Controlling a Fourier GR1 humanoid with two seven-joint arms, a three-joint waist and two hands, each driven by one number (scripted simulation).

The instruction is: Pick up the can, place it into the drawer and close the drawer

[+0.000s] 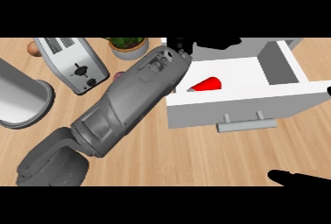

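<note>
Worktop of pale wood is filling the view, seen steeply from above; at the near right edge a black sliver of the right hand is showing just above the wood, and too little of it is in sight to tell whether it is released or clenched; from the near left corner the left forearm, grey and bulky, is stretching diagonally up and to the right, crossing the middle of the view; to its right a white drawer is standing pulled out, its front wall facing the viewer and its grey bar handle sticking out toward the near side; inside, the red can is lying on its side on the drawer's floor, toward the left and near the front wall, close beside the wrist, with nothing grasping it; farther on, the left hand is hovering over the drawer's far left corner, beyond the can, and whether it is released or clenched cannot be told; left of the forearm a grey round vessel is sitting at the left edge; a silver toaster is standing behind it; farthest off, a potted plant is standing between toaster and drawer.
</note>
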